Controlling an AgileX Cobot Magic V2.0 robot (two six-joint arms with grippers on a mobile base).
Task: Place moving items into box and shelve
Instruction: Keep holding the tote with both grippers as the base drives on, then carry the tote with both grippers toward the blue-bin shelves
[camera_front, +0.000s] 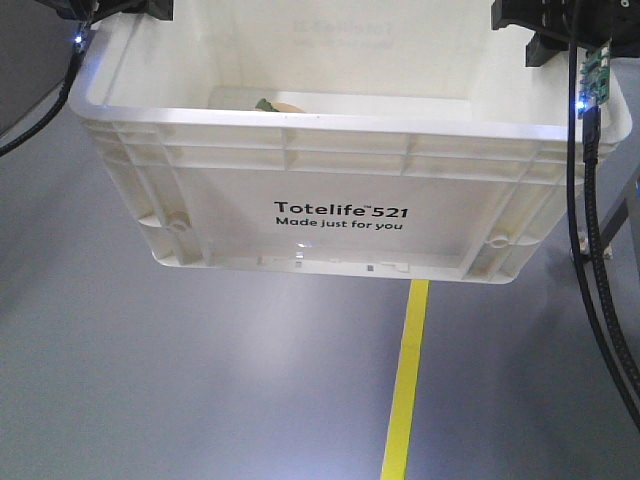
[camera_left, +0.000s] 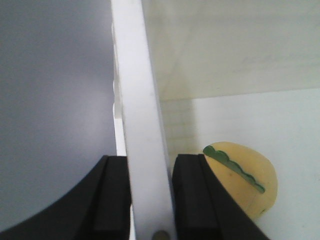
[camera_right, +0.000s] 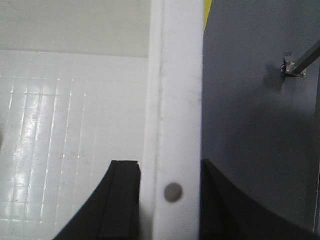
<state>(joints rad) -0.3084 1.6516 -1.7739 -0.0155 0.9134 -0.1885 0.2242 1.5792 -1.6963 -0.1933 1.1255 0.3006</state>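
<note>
My left gripper is clamped over the left wall of the box, one pad outside and one inside. My right gripper pinches the opposite wall the same way, so the crate hangs between my arms above the grey floor with nothing beneath it. Both holds are thin pinches on smooth plastic; if my arms drift apart or move out of step, I judge a wall could slide free and the box drop. The beige item lies loose on the bottom near my left pads and could roll if I tilt. I cannot see the reddish one. The right-side cable hangs near the crate's corner and might snag.
</note>
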